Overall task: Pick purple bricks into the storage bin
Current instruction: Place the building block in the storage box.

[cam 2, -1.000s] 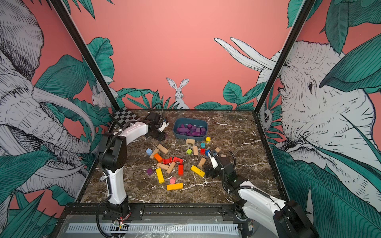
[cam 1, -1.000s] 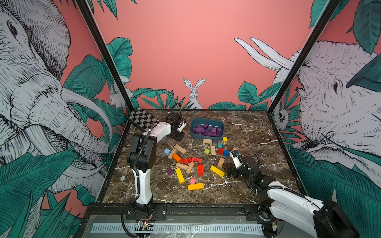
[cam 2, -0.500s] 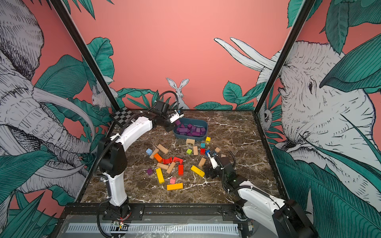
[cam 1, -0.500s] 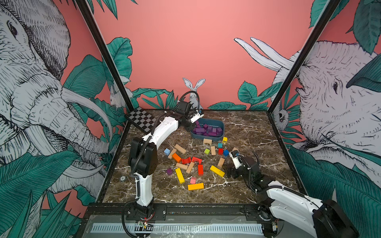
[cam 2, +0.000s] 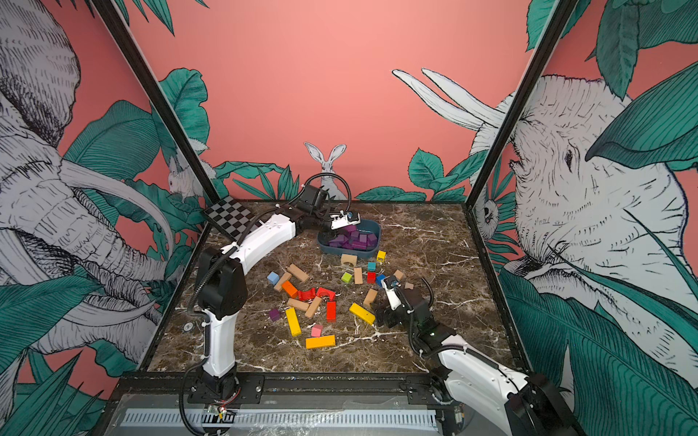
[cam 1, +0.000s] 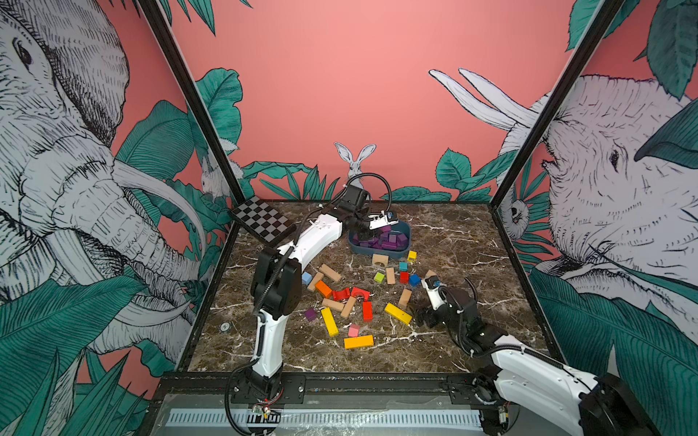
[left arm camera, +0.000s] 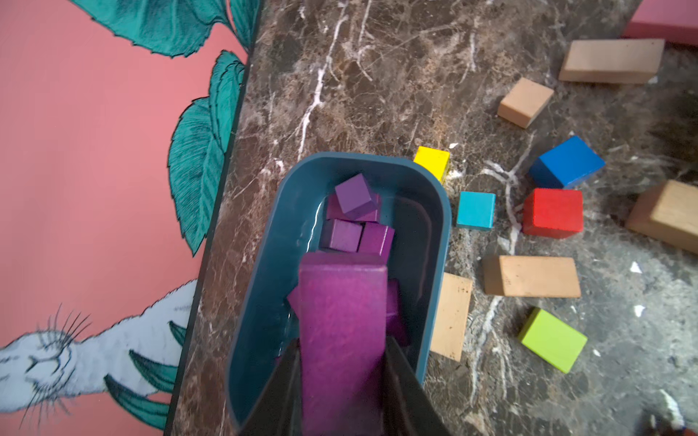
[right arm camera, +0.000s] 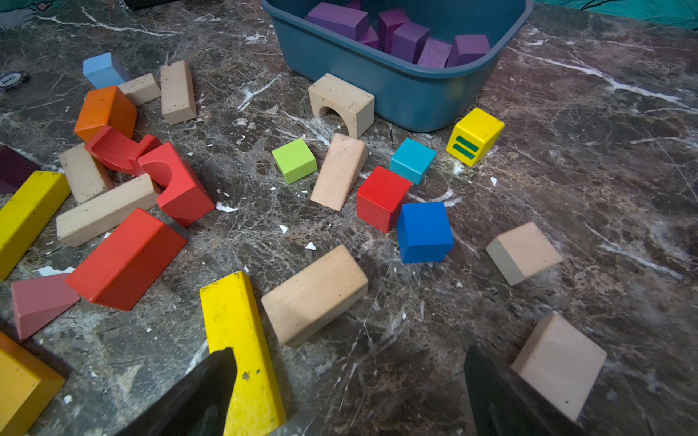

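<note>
Left wrist view: left gripper (left arm camera: 343, 353) clamped on a purple bar (left arm camera: 342, 298) above the storage bin (left arm camera: 440, 211), a grip unclear in both top views. Right wrist view: right gripper (right arm camera: 349, 358), jaws apart and empty, well away from the bin, with purple bricks (right arm camera: 409, 39) lying inside it.

Your brown marble table (cam 1: 453, 241) carries the storage bin (left arm camera: 260, 302), which sits straight below your left fingers (left arm camera: 287, 385). Beyond the bin from those fingers lie a yellow cube (left arm camera: 432, 164) just beside its wall, then a teal cube (left arm camera: 476, 209), a red cube (left arm camera: 552, 213) and a blue cube (left arm camera: 566, 162). Tan blocks and a lime block (left arm camera: 552, 339) lie alongside.

At your right fingers (right arm camera: 211, 381), a yellow bar (right arm camera: 241, 339) lies just beside one finger and a tan block (right arm camera: 559, 362) just beside the other. Ahead of them you have red arch pieces (right arm camera: 151, 170), an orange block (right arm camera: 105, 109) and a pink wedge (right arm camera: 37, 302). One purple brick (cam 1: 310, 314) and a poker chip (right arm camera: 13, 80) lie well apart from both pairs.
</note>
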